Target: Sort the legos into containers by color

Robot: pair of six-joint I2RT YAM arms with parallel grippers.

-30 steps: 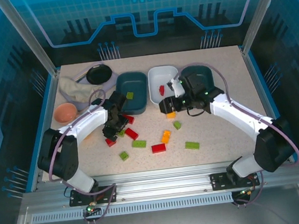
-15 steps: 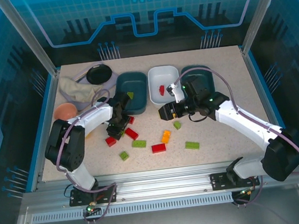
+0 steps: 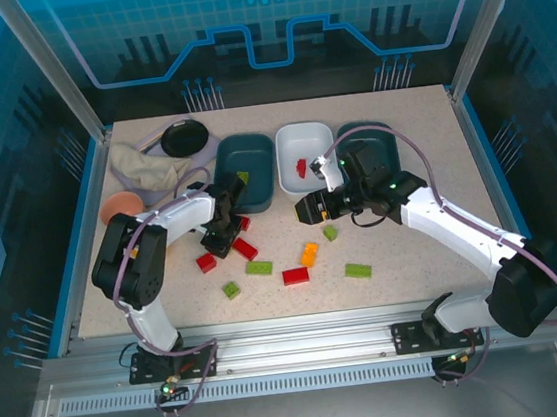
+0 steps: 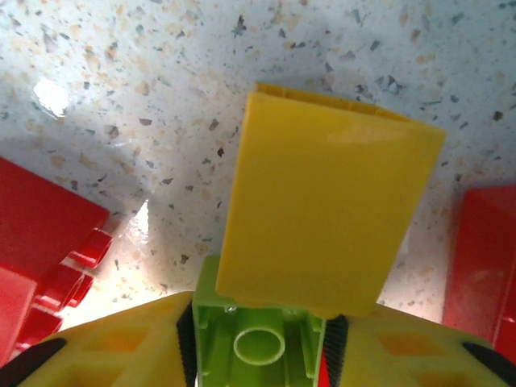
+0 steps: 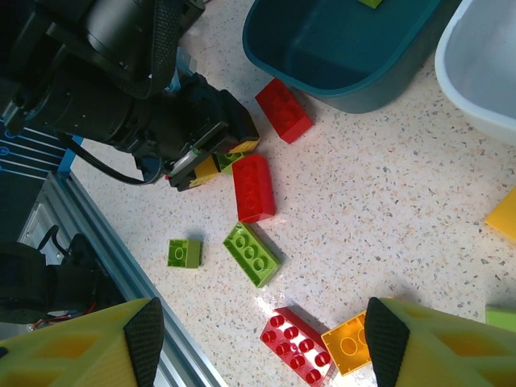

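A lime green lego (image 4: 258, 347) sits pinched in the left gripper (image 4: 260, 321).

A black dish (image 3: 185, 137), beige cloth (image 3: 136, 167) and pink bowl (image 3: 117, 205) lie far left.

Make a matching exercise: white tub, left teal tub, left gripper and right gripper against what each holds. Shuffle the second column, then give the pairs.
1. white tub
2. left teal tub
3. left gripper
4. right gripper

A. pinched green brick
B. nothing, jaws open
C. red brick inside
D. loose green brick inside

Pairs: 1-C, 2-D, 3-A, 4-B
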